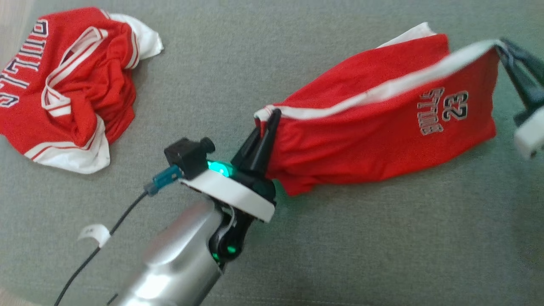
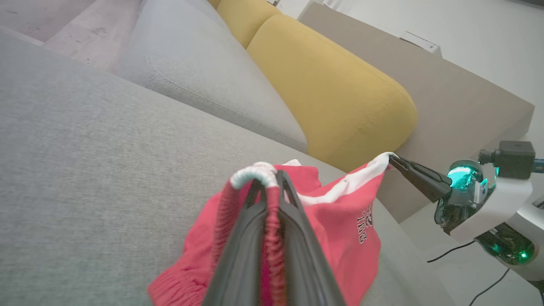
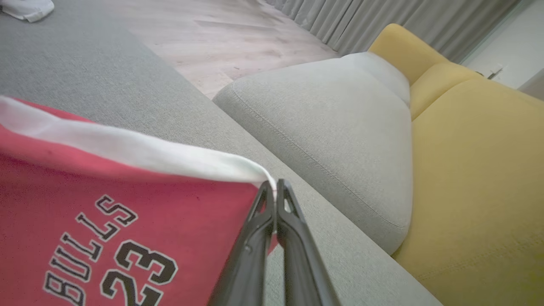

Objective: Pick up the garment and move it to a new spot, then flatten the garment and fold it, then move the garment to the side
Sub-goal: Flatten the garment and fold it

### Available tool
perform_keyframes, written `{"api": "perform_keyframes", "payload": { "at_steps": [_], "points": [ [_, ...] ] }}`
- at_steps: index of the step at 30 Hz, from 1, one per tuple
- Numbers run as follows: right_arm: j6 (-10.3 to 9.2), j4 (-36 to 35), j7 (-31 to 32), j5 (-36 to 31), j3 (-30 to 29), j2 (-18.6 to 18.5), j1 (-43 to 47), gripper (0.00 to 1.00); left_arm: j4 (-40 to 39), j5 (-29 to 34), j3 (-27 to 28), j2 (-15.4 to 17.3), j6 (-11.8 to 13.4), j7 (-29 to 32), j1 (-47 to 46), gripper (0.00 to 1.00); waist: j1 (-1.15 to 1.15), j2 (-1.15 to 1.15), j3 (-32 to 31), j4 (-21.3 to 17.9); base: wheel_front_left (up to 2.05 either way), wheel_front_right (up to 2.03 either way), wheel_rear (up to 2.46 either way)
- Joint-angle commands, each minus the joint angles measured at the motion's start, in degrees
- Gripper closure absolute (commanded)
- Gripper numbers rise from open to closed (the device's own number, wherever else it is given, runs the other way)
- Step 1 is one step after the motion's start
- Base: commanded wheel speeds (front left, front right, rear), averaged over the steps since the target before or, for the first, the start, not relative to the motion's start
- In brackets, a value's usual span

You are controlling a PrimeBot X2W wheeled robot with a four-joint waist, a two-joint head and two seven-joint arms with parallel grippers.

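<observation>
Both our left gripper point(image 1: 274, 115) and right gripper point(image 1: 500, 45) clamp the red shorts point(image 1: 361, 136), stretched over the grey sofa seat point(image 1: 340, 246). Their long axis runs gripper to gripper, with white trim on top and "BULLS 23" near the right.

A grey fabric sofa seat point(image 1: 340, 255) carries everything, its weave plain and flat. A crumpled red-and-white jersey point(image 1: 68, 85) lies on it at the far left of the head view. Well apart to the right, red shorts point(image 1: 361, 140) are stretched out, their lower end resting on the seat. A grey cushion point(image 2: 204, 76) and a yellow cushion point(image 2: 331, 93) sit along its back edge.
</observation>
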Motion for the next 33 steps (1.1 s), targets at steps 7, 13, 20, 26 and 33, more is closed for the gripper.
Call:
{"api": "perform_keyframes", "payload": {
  "at_steps": [7,13,20,26,33],
  "points": [
    [0.39,9.8,-3.3,2.7,10.8,-0.8,-12.7,1.00,1.8,0.2,3.8,-1.1,0.1,-1.1,-5.0,1.00,-0.01,0.00,3.6,1.9,0.00,0.00,0.00],
    [0.39,18.5,-5.9,6.4,19.8,1.1,-20.3,0.20,3.0,2.0,6.5,-2.4,0.1,-1.2,-5.1,0.44,-0.01,0.00,5.1,2.3,0.00,0.00,0.00],
    [0.39,26.4,-11.4,14.9,23.1,4.5,-22.4,0.00,3.8,10.2,12.1,-3.3,0.8,-1.2,-2.5,0.00,-0.01,0.00,3.8,2.0,0.00,0.00,0.00],
    [0.39,28.8,-9.7,28.0,23.6,6.5,-17.3,0.00,0.5,22.3,16.1,-3.3,4.6,-1.2,4.8,0.00,-0.01,0.00,1.0,1.7,0.00,0.00,0.00],
    [0.39,30.5,-5.6,42.7,23.3,6.4,-12.9,0.00,-7.7,33.0,20.0,-3.5,7.9,-1.2,12.2,0.00,-0.01,0.00,0.7,5.3,0.00,0.00,0.00]
  ]
}}
